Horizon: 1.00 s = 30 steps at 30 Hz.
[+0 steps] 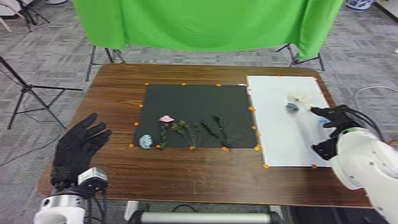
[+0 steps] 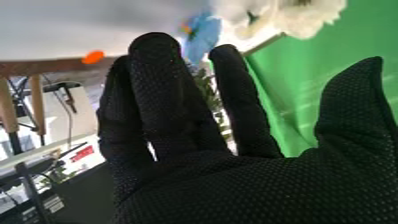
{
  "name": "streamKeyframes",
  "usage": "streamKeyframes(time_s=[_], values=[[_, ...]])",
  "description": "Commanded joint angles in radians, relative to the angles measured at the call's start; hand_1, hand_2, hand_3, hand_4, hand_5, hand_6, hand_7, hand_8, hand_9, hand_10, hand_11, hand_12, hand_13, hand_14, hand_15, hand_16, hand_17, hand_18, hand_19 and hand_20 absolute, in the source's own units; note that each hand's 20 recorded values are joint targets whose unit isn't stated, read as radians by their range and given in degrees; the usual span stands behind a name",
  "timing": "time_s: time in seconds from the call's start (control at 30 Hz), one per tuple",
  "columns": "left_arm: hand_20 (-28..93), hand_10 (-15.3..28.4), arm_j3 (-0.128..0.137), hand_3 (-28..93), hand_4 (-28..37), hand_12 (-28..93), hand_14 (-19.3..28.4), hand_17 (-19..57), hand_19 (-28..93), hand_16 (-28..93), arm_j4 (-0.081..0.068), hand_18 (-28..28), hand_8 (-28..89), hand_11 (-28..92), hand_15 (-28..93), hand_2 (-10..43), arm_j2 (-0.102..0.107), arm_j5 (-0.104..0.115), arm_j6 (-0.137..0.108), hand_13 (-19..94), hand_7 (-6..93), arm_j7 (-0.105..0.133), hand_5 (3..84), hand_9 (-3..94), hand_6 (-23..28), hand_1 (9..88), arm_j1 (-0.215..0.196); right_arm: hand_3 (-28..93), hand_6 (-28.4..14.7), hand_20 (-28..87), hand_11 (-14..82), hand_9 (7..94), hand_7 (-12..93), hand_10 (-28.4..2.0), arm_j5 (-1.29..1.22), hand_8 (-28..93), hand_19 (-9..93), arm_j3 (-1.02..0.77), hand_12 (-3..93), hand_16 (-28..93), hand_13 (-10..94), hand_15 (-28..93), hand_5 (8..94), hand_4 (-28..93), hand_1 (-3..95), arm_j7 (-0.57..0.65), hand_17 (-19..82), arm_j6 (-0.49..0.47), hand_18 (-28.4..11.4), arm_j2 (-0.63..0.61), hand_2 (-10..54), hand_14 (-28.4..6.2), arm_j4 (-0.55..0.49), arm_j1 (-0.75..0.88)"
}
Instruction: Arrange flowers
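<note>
On the white board [image 1: 282,150], the white flower [image 1: 302,96] lies near your right hand [image 1: 335,116], whose fingers [image 2: 160,95] stand straight, gripping nothing. It looks light, easily crushed; pinch gently below the petals.

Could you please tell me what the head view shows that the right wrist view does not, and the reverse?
Head view: the left hand and the pink flower. Right wrist view: what looks like a red sign. Both: the right hand, the green cloth, a white flower and a blue flower.
</note>
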<state>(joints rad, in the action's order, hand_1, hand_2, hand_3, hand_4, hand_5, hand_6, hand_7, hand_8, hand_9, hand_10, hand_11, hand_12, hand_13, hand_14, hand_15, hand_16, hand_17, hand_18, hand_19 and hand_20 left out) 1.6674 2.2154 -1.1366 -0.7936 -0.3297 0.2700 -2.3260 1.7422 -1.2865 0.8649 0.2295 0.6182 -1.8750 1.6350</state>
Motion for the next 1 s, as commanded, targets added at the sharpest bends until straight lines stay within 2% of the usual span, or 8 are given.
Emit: streamKeyframes(time_s=[0.03,0.27,0.57,0.6,0.7,0.83,0.87,1.0], values=[[28,19.6,0.005,82,-23.4,11,26.4,-6.1,59,-9,-0.004,24.7,-11,31,55,5.2,-0.013,-0.006,0.013,28,17.0,-0.016,39.0,36.4,10.0,23.0,-0.01,82,-5.0,21,14.1,46.8,15,-24.9,0.005,-12,93,0.03,12.7,4,58,83,47.8,-27,9.6,0.024,26,-0.019,-25.7,-0.008,12.1,-17.6,0.03,-0.044],[28,19.5,0.006,82,-23.3,11,26.3,-6.1,59,-9,-0.001,24.7,-11,31,55,5.2,-0.017,-0.011,0.013,28,17.1,-0.02,39.1,36.4,10.0,23.0,-0.014,84,-5.2,21,14.5,47.3,15,-24.5,0.011,-12,93,0.082,12.8,4,58,83,46.9,-27,11.7,0.056,26,-0.056,-25.6,-0.016,10.5,-17.0,0.075,-0.1],[28,19.6,0.008,82,-23.2,11,26.4,-6.1,59,-9,0.002,24.7,-11,31,55,5.2,-0.015,-0.007,0.01,28,17.1,-0.016,39.2,36.5,10.1,23.1,-0.022,88,-3.9,22,17.2,51.4,17,-22.5,0.037,-12,93,0.096,12.6,4,62,82,47.6,-26,18.1,0.047,28,0.01,-25.2,-0.04,6.0,-15.5,0.065,-0.099],[28,19.6,0.01,82,-23.2,11,26.4,-6.0,59,-9,0.0,24.7,-11,31,55,5.2,-0.019,-0.01,0.013,28,17.2,-0.023,39.2,36.5,10.1,23.1,-0.019,88,-3.4,22,17.3,52.0,17,-22.3,0.05,-13,93,0.093,12.6,5,62,82,48.1,-26,18.5,0.048,28,0.015,-25.1,-0.039,5.7,-15.3,0.059,-0.094],[28,19.6,0.005,82,-23.2,11,26.3,-6.0,59,-9,0.0,24.7,-11,31,55,5.2,-0.014,-0.007,0.009,28,17.1,-0.015,39.2,36.5,10.1,23.1,-0.02,88,-2.4,23,17.5,53.9,18,-22.0,0.066,-13,93,0.072,12.5,5,63,82,49.1,-26,19.9,0.039,29,0.027,-25.4,-0.034,4.9,-14.9,0.04,-0.082],[28,19.5,0.006,83,-23.1,11,26.3,-6.0,59,-9,0.002,24.8,-11,31,55,5.1,-0.013,-0.006,0.011,28,17.1,-0.009,39.1,36.5,10.0,23.1,-0.018,87,-1.4,22,17.6,57.5,18,-22.4,0.091,-14,93,0.034,12.3,6,65,80,49.6,-26,20.8,0.049,30,0.003,-26.0,-0.022,4.2,-15.2,0.006,-0.069],[28,19.5,0.008,83,-23.1,11,26.3,-6.0,59,-9,0.0,24.8,-11,31,55,5.1,-0.015,-0.01,0.013,28,17.1,-0.017,39.0,36.5,9.9,23.1,-0.011,87,-1.3,21,17.5,58.2,18,-22.6,0.104,-14,93,0.04,12.2,6,65,79,49.6,-26,21.1,0.055,30,-0.003,-26.4,-0.022,3.8,-15.2,0.009,-0.08],[28,19.5,0.007,82,-23.2,11,26.3,-6.0,60,-9,0.0,24.7,-11,31,55,5.2,-0.011,-0.008,0.013,28,17.2,-0.012,38.9,36.5,9.9,23.3,-0.014,87,-1.0,19,17.3,59.6,17,-22.9,0.132,-14,92,0.101,12.1,7,66,77,49.6,-26,22.0,0.075,32,-0.005,-27.3,-0.047,2.8,-15.0,0.038,-0.134]])
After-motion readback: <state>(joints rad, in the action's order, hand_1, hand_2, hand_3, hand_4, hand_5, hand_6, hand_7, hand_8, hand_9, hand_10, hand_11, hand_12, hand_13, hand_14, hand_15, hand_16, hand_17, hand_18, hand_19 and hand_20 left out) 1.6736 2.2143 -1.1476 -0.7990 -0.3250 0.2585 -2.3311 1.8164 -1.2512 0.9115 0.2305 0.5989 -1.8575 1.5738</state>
